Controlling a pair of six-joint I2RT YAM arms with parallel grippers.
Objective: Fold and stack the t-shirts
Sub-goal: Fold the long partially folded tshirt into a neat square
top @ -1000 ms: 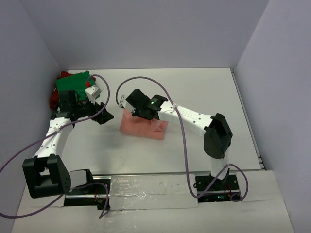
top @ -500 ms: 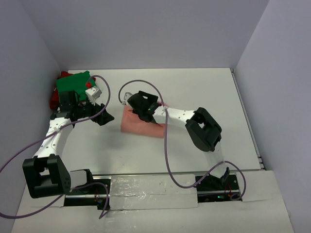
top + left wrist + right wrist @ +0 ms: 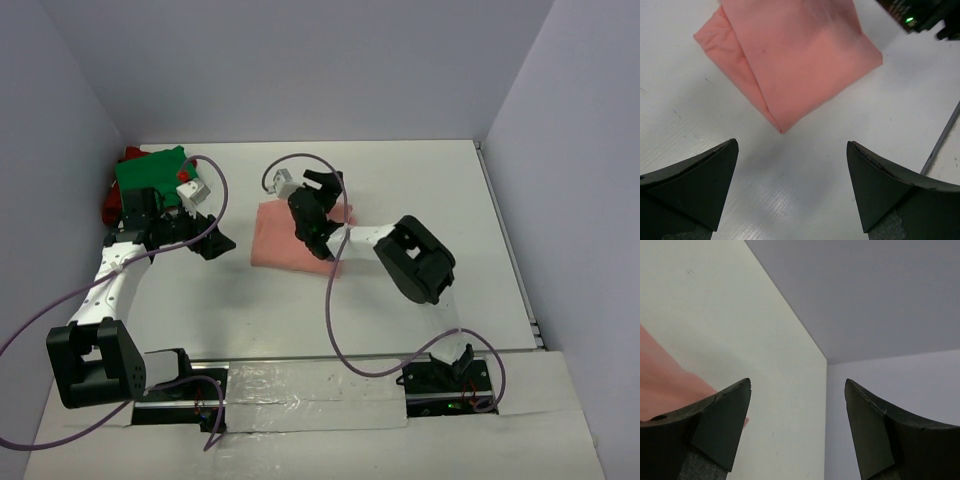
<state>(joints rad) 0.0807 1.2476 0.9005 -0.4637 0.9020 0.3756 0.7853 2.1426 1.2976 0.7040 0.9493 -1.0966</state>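
A folded salmon-pink t-shirt lies flat near the table's middle. In the left wrist view, the pink t-shirt is just ahead of my open left gripper, which hovers over bare table with nothing between its fingers. That left gripper sits to the left of the shirt. My right gripper is raised above the shirt's far right part, open and empty. Its own view has the right gripper facing the back wall, with the pink cloth low on the left. A green t-shirt lies on a red t-shirt in the back left corner.
Grey walls close the table at the left, back and right. The right arm's elbow is bent close to the pink shirt. Purple cables loop over both arms. The right arm's wrist shows at the top of the left wrist view.
My right gripper opened and let go of the pink shirt, then moved and turned toward the back wall. The shirt settled flatter. The left arm stayed put.
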